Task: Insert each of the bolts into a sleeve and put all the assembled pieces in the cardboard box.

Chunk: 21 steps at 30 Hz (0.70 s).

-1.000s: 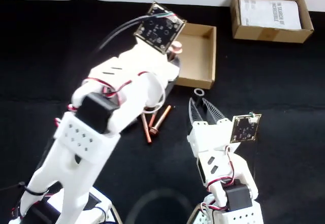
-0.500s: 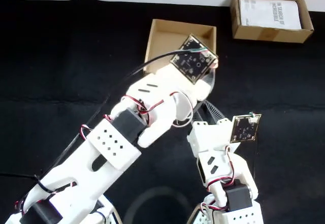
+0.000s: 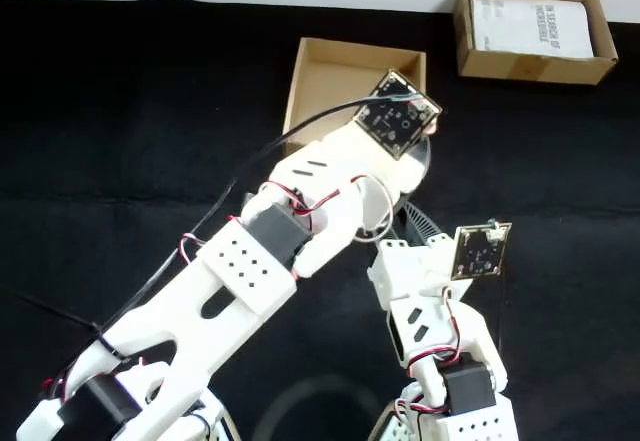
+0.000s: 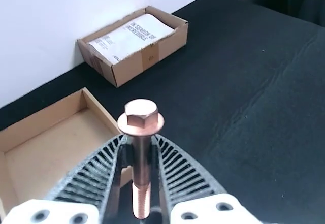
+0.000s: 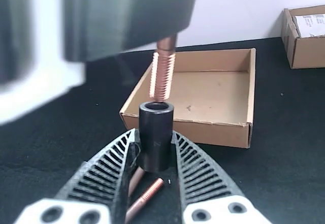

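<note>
Just short of the cardboard box point(image 5: 203, 89), my right jaws are closed around an upright black sleeve point(image 5: 156, 132), pinching it on both sides. Directly above it, the left jaws grip a copper bolt point(image 4: 141, 158) by its shank, head up and threads down. From the right wrist camera I see the threaded tip right at the sleeve's open mouth; whether it has gone in I cannot tell. On the black surface point(image 3: 120, 111) beneath the sleeve lie loose bolts point(image 5: 147, 196), partly hidden by my right jaws. From overhead, the left arm point(image 3: 300, 231) stretches toward the box's near right corner, with the right arm point(image 3: 430, 301) just beside it. A second box point(image 3: 530, 66) holding a printed sheet sits farther back by the wall.
</note>
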Motion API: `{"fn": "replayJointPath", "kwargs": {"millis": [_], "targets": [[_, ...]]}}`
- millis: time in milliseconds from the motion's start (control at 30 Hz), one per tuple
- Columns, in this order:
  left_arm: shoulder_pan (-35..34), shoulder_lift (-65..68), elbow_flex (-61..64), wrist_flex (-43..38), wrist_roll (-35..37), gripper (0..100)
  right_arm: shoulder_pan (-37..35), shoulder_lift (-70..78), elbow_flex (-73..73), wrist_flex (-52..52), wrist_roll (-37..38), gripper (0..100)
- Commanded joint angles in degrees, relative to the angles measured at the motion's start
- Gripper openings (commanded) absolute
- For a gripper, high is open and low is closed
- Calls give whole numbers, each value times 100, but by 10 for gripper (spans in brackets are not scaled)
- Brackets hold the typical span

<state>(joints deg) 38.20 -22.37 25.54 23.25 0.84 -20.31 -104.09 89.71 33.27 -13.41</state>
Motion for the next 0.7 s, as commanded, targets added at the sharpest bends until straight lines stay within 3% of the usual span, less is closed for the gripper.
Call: {"fn": "replayJointPath", "kwargs": {"millis": [0, 667], "targets": [[75, -13, -92, -158, 44, 9, -22, -110, -303, -110, -35, 7], [189, -1305, -92, 571, 44, 9, 4, -110, 101, -391, -53, 7]]}}
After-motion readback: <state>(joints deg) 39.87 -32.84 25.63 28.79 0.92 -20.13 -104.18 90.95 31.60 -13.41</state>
